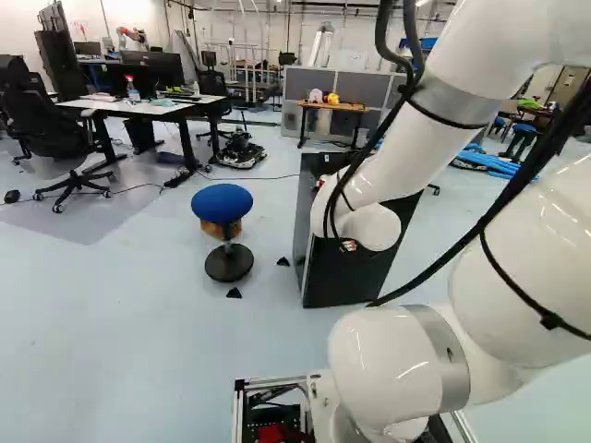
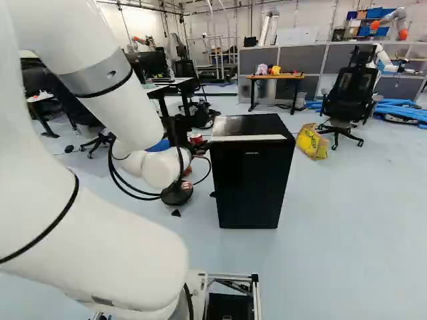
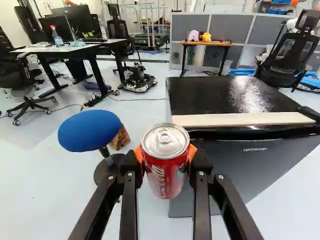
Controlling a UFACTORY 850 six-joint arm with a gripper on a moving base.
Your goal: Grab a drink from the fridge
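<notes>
Gripped red can (image 3: pixel 166 172) — pull-tab (image 3: pixel 164 138) showing only in wrist view.

The arm (image 1: pixel 397 166) consisted of thick, rounded sections with a glossy white housing. Smooth grey collars (image 1: pixel 457 111) encircled it, one bearing a small dark recess. Black cables (image 1: pixel 545 155) were routed externally, and narrow black ties (image 1: pixel 550 321) looped around the sections. The gripper (image 2: pixel 195 139) was black; its two fingers (image 3: pixel 129 210) were built from slender bars, fitted with small silver screws (image 3: pixel 201 173) and faced with orange pads (image 3: pixel 192 151). The base (image 1: pixel 239 411) had a silver metal frame containing dark components and one red part (image 1: pixel 277 432).
</notes>
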